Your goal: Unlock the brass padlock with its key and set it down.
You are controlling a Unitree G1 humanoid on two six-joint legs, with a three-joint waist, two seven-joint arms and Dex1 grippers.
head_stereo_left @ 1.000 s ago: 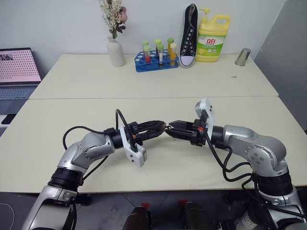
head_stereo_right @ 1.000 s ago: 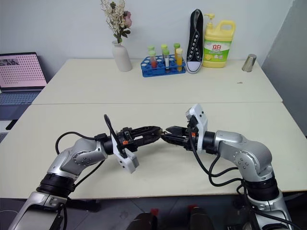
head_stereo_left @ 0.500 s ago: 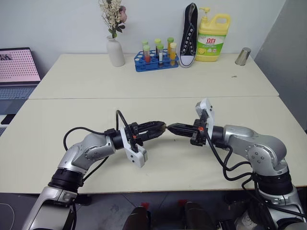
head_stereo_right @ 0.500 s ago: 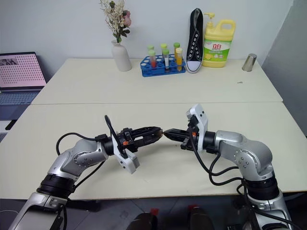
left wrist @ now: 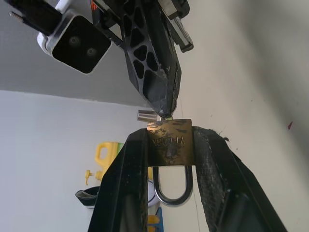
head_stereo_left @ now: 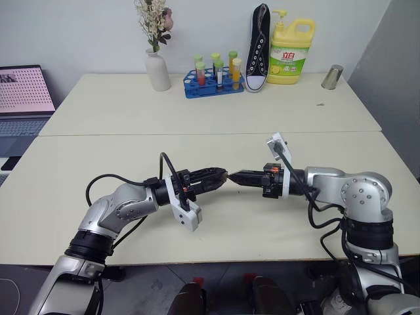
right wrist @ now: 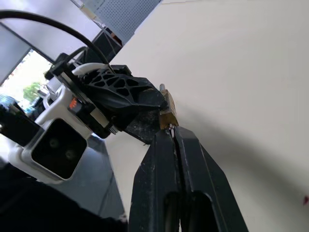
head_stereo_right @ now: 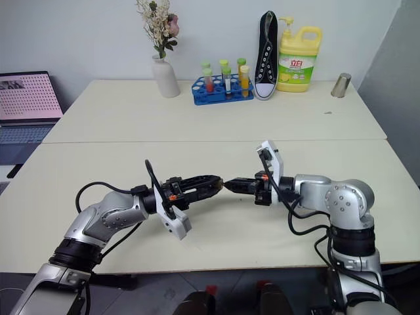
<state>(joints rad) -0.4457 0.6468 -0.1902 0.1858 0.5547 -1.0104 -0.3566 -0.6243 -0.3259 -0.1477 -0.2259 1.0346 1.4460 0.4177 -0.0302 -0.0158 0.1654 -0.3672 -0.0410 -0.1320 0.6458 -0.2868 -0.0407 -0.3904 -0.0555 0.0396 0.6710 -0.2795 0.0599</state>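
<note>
Left hand pinches the brass padlock by its sides, silver shackle pointing back between the fingers, all held above the cream surface. Right hand meets the padlock tip to tip, fingers pressed together on its key, a small silvery piece at the lock's bottom face.

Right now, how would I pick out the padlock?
Look above the near table, where the two arms meet tip to tip. The brass padlock sits pinched in the left claw, a small golden block with a silver shackle, unlike the black fingers around it.
</note>
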